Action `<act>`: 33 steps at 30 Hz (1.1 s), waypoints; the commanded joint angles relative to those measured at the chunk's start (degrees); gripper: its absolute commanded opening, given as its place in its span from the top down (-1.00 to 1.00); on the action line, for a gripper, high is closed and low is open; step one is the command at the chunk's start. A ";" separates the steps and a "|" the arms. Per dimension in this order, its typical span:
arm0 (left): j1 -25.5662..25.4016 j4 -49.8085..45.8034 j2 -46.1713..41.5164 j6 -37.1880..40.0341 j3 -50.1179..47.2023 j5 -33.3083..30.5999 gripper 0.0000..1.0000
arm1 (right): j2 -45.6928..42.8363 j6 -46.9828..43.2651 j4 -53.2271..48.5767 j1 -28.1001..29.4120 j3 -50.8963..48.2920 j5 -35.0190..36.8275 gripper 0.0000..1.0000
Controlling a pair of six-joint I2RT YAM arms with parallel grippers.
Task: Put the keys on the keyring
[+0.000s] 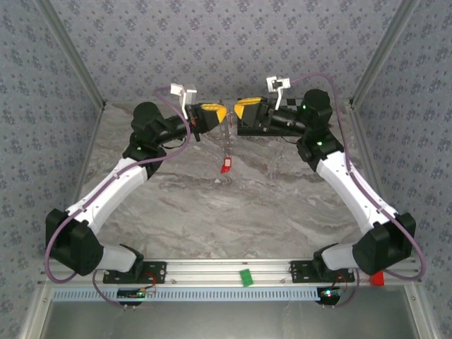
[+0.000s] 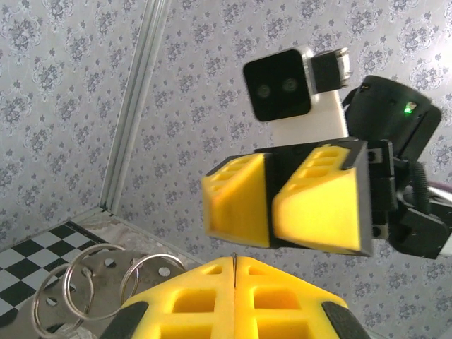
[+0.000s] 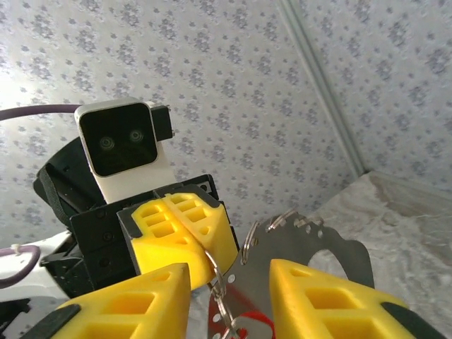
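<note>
My left gripper (image 1: 220, 121) is shut on the keyring (image 3: 224, 263), a thin silver wire loop nipped between its yellow fingertips (image 2: 234, 260). The loop hangs down from that grip, and one of the keys (image 1: 226, 165), with a red head, dangles from it above the marble. The key's red head (image 3: 248, 326) shows low between my right gripper's fingers. My right gripper (image 3: 229, 300) faces the left one at close range, open, its two yellow fingers (image 3: 332, 296) standing on either side of the hanging loop without touching it. In the left wrist view the right gripper (image 2: 271, 212) sits just above my left fingertips.
A flat silver plate with small holes and spare rings (image 3: 321, 236) hangs right behind the keyring; it is also at the lower left of the left wrist view (image 2: 92, 282). A green block (image 1: 245, 277) and a red block (image 1: 378, 278) sit on the near rail. Patterned walls close the back and sides.
</note>
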 commanded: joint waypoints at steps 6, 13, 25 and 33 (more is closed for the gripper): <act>0.00 3.66 -2.25 -0.78 1.73 -0.40 1.00 | 2.89 7.94 8.99 0.26 2.70 -6.88 0.39; 0.04 3.26 -2.61 -0.17 1.69 -0.84 1.00 | 3.10 6.81 7.77 0.37 1.43 -8.13 0.39; -0.21 4.17 -2.08 -0.96 2.37 0.19 1.00 | 3.24 4.82 5.82 0.63 0.65 -8.14 0.39; -0.22 3.92 -2.26 -0.78 2.70 0.18 1.00 | 2.80 1.76 2.15 0.42 0.10 -5.24 0.37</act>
